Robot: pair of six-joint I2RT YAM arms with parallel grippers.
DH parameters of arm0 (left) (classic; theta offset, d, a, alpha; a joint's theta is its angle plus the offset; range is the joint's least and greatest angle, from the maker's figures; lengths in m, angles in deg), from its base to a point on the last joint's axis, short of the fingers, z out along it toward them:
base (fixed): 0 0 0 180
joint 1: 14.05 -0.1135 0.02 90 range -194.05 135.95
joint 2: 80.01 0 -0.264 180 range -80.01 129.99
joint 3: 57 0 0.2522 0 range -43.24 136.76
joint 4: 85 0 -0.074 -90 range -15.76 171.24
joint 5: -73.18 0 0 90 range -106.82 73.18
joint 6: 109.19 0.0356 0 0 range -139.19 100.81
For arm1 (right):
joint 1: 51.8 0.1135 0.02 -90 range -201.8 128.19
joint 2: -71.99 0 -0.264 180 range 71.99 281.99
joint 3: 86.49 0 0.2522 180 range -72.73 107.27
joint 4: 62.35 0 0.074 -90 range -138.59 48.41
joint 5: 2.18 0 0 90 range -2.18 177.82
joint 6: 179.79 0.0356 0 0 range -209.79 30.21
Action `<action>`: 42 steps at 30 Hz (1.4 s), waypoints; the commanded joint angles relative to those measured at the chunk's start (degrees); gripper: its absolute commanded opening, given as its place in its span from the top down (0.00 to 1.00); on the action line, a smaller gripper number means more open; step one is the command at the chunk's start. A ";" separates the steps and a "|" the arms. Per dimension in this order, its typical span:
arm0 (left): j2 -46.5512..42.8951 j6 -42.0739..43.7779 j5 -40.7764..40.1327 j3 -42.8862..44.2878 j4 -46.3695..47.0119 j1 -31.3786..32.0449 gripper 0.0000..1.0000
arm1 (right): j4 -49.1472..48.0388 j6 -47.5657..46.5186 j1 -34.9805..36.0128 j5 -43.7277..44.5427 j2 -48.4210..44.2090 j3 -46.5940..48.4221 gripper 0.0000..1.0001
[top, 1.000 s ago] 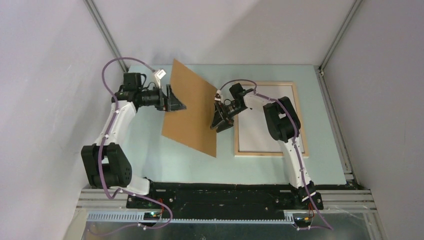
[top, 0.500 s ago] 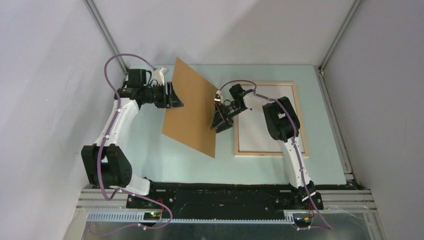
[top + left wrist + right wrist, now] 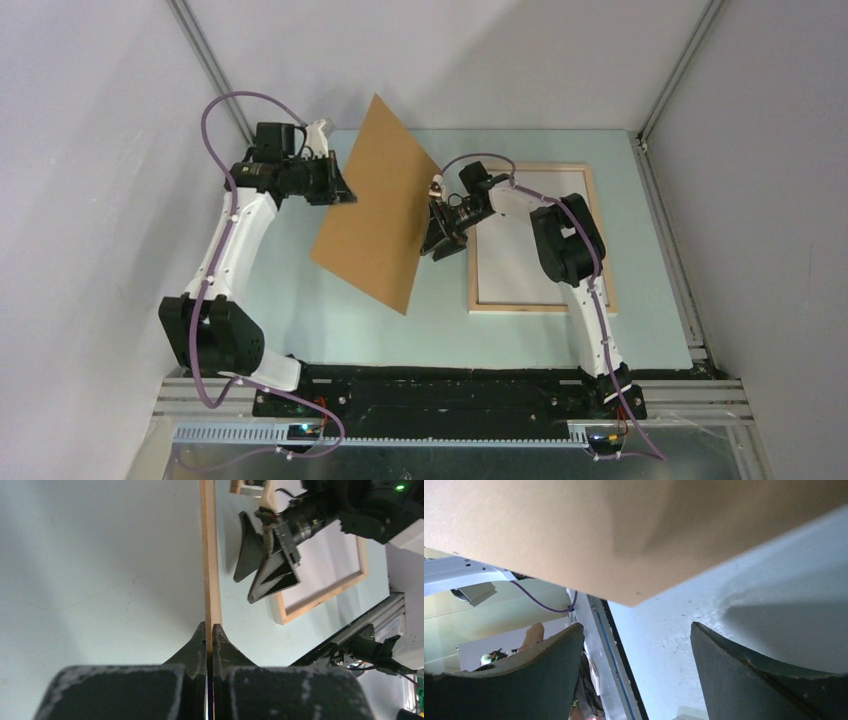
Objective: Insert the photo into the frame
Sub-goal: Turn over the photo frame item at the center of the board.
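The plain brown backing board (image 3: 375, 205) hangs tilted above the table between both arms. My left gripper (image 3: 343, 190) is shut on its left edge; in the left wrist view the board's thin edge (image 3: 210, 555) runs straight out from the pinched fingertips (image 3: 209, 626). My right gripper (image 3: 440, 240) stands open at the board's right edge, nothing between its fingers (image 3: 636, 630), with the board (image 3: 624, 530) above them. The frame (image 3: 540, 306) lies flat at the right, pale wood edges up, its middle plain white. I cannot make out the photo.
The pale blue table (image 3: 300, 300) runs under the raised board. The right arm's elbow (image 3: 565, 240) hangs over the frame. A metal rail with black strip (image 3: 450, 375) borders the near edge. Grey walls close in left, right and behind.
My left gripper has shut on the board's left edge and moved back and up. The board has tipped steeper, its top corner higher. My right gripper stays open in about the same place.
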 commanded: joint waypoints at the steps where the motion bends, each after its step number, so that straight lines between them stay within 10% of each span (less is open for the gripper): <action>1: -2.00 5.81 -7.96 6.75 -1.98 0.13 1.00 | -1.35 1.47 -0.68 0.14 -8.27 0.67 0.17; 19: -2.93 15.87 -36.19 20.87 -14.13 8.64 1.00 | -8.74 13.53 -2.72 5.38 -23.21 1.01 0.14; 42: 2.17 11.93 -43.67 12.23 -6.95 17.94 1.00 | -25.82 29.38 -5.58 15.75 -32.23 -3.09 0.13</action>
